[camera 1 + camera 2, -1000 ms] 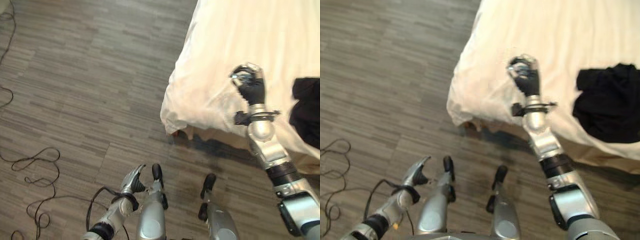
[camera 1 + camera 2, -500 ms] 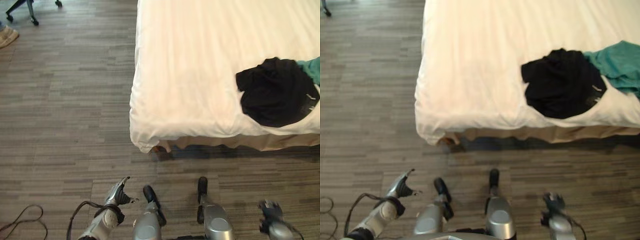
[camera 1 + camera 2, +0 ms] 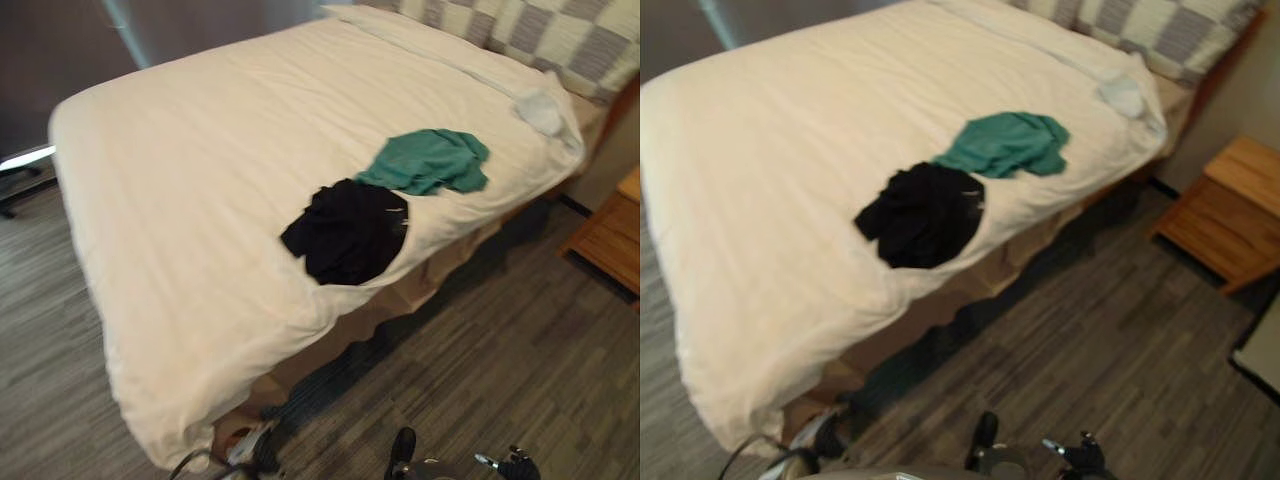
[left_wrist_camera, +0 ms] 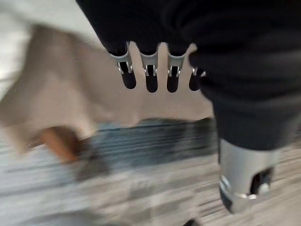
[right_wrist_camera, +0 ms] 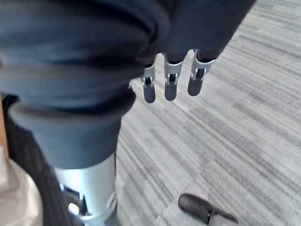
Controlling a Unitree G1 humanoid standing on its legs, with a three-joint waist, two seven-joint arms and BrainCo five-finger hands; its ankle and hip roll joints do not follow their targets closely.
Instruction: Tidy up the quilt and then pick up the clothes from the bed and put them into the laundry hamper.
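Observation:
The white quilt (image 3: pixel 200 170) lies spread smooth over the bed. On it, near the side edge facing me, sits a crumpled black garment (image 3: pixel 345 232), and a green garment (image 3: pixel 425 160) lies just beyond it, touching it. My left hand (image 4: pixel 151 80) hangs low by the bed's foot corner with straight fingers and holds nothing. It faces the tan bed skirt (image 4: pixel 70 89). My right hand (image 5: pixel 170 85) hangs over the wood floor, its fingers also straight and empty. It shows at the bottom edge of the left eye view as well (image 3: pixel 512 466).
Checkered pillows (image 3: pixel 540 35) lie at the head of the bed, with a small pale cloth (image 3: pixel 541 112) beside them. A wooden nightstand (image 3: pixel 1225 205) stands right of the bed. Grey plank floor (image 3: pixel 520 350) runs along the bed's side.
The camera has swung up and round, so the whole bed now shows. My right hand, raised and curled at the quilt corner a second ago, has dropped low beside me.

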